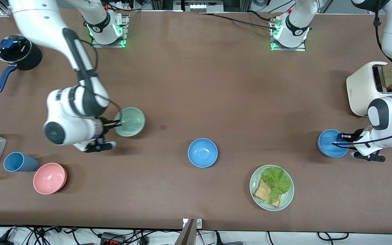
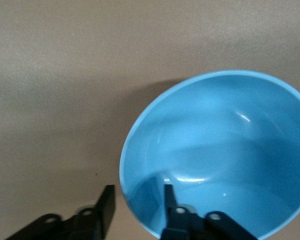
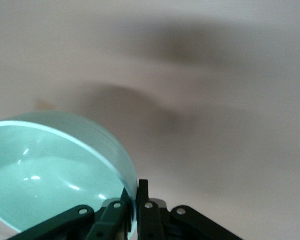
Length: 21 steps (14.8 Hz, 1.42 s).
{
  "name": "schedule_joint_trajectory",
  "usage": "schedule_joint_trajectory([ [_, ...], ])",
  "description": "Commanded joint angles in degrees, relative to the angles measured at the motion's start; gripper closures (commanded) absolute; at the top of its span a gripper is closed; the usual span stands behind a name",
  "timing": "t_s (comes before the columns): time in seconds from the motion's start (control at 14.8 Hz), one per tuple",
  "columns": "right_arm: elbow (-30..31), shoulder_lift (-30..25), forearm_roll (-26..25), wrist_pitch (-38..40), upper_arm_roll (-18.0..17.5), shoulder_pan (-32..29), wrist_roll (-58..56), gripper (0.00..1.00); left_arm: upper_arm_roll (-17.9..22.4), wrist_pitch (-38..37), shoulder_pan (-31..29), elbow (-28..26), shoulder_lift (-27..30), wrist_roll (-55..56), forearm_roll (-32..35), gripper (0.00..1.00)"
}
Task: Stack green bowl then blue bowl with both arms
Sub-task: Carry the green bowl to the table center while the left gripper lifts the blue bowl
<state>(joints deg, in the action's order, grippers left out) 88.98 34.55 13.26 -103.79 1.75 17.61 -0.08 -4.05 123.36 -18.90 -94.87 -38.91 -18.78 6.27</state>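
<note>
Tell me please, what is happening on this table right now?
Both arms are at bowls. The right gripper is shut on the rim of the green bowl, which the right wrist view shows tilted above the table. The left gripper is open, with one finger inside and one outside the rim of a blue bowl near the toaster. A second blue bowl sits untouched mid-table. Nothing is stacked yet.
</note>
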Motion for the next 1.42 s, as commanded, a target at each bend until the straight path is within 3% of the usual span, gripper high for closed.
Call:
schedule_joint_trajectory([
  [0.0,-0.3,-0.6,1.0,0.4,0.4,7.0,8.6,1.00,-0.1,0.9,-0.4,-0.7,0.2,-2.4,-1.2,0.93],
  [0.07,-0.6,-0.2,2.0,-0.4,0.4,10.3,12.0,1.00,-0.1,0.7,-0.4,-0.7,0.2,-2.4,-1.2,0.99],
  [0.27,-0.7,0.9,6.1,-6.1,0.4,17.1,19.8,1.00,-0.5,-0.5,-0.3,-0.7,0.9,-2.5,-1.2,0.99],
  [0.47,-0.6,3.1,7.0,-9.7,0.4,24.8,26.6,1.00,-2.7,-8.5,-0.3,-0.7,5.3,-1.7,-1.2,0.99],
  [0.95,2.1,6.6,7.0,-11.7,0.5,29.8,30.2,1.00,-7.6,-21.2,-0.5,-2.4,14.6,0.1,-6.6,1.00],
  [1.01,2.0,6.6,7.0,-11.6,0.5,29.8,30.3,0.82,-8.5,-21.8,-0.4,-3.9,16.3,1.4,-7.7,1.00],
  [1.08,1.6,6.3,7.6,-11.6,0.4,29.7,31.7,0.04,-9.6,-21.8,-0.4,-6.2,18.2,3.6,-8.5,1.00],
  [1.15,1.2,5.5,7.9,-11.2,0.5,29.3,32.8,0.00,-12.0,-21.7,-0.4,-8.1,20.0,6.9,-9.3,1.00],
  [1.35,-0.3,-1.3,7.1,-10.0,1.3,26.4,32.2,0.00,-18.5,-21.6,-0.5,-11.6,23.1,16.5,-10.4,0.99],
])
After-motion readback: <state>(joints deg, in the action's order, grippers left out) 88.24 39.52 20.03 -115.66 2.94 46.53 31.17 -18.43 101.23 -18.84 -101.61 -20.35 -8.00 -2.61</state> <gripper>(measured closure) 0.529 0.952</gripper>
